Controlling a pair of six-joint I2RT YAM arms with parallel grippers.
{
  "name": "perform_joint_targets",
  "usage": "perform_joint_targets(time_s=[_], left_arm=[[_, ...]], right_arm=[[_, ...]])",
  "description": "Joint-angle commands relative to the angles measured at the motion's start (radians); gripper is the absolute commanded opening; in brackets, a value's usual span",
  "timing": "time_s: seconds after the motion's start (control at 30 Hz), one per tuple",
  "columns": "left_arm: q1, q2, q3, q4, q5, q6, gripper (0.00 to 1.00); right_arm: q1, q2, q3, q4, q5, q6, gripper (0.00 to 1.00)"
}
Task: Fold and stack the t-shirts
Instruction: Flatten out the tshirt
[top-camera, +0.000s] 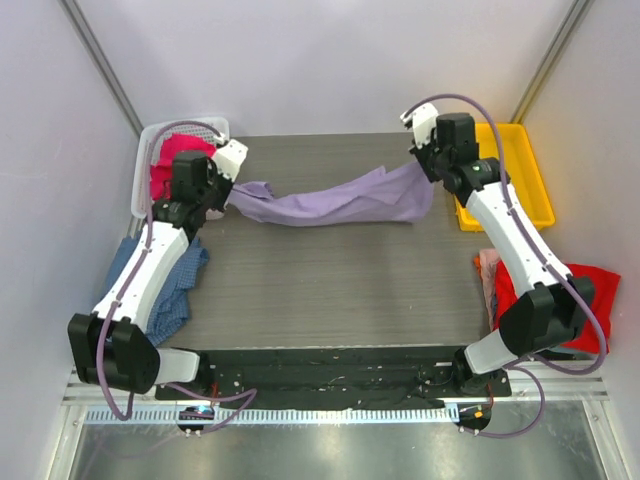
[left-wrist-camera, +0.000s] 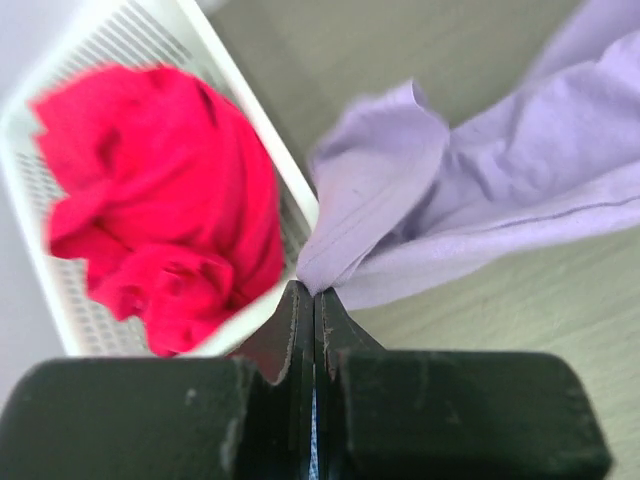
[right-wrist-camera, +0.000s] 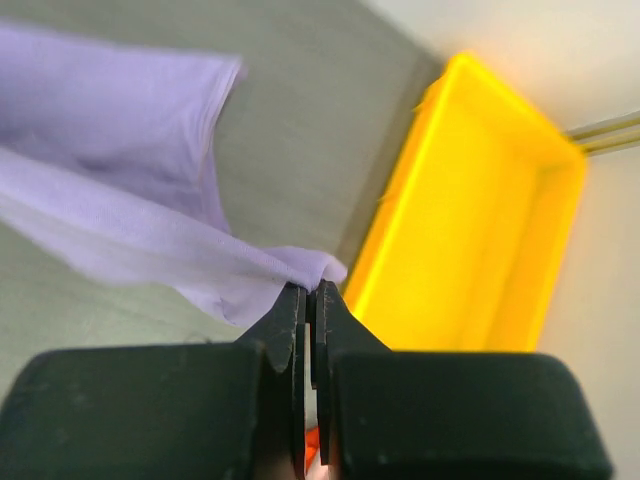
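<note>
Left gripper right up in lens, jaws pinched tight on corner of large plain lavender-purple cloth t-shirt. Far left: blue checked t-shirt at table edge, partly under left arm; magenta-pink t-shirt bunched in white mesh basket. Lavender one strung across back of grey table between both claws. Right gripper clamped on its other end, yellow plastic tray just beside. Bright red t-shirt far right.

A white mesh basket sits at the far left corner of the dark grey desk. A yellow plastic tray lies along the desk's far right edge, well apart from it.
</note>
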Motion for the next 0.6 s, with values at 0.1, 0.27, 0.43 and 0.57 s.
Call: perform_joint_targets(time_s=[0.1, 0.27, 0.43, 0.57], left_arm=[[0.005, -0.041, 0.105, 0.042, 0.004, -0.087, 0.00], [0.003, -0.030, 0.151, 0.050, 0.000, -0.120, 0.00], [0.005, -0.087, 0.157, -0.004, 0.030, -0.112, 0.00], [0.003, -0.170, 0.127, -0.048, 0.055, -0.097, 0.00]], right_arm=[[0.000, -0.073, 0.151, -0.038, 0.102, 0.006, 0.01], [-0.005, -0.093, 0.181, -0.042, 0.131, -0.001, 0.01], [-0.005, -0.161, 0.169, -0.092, 0.121, 0.008, 0.01], [-0.005, -0.233, 0.143, -0.133, 0.107, 0.014, 0.01]])
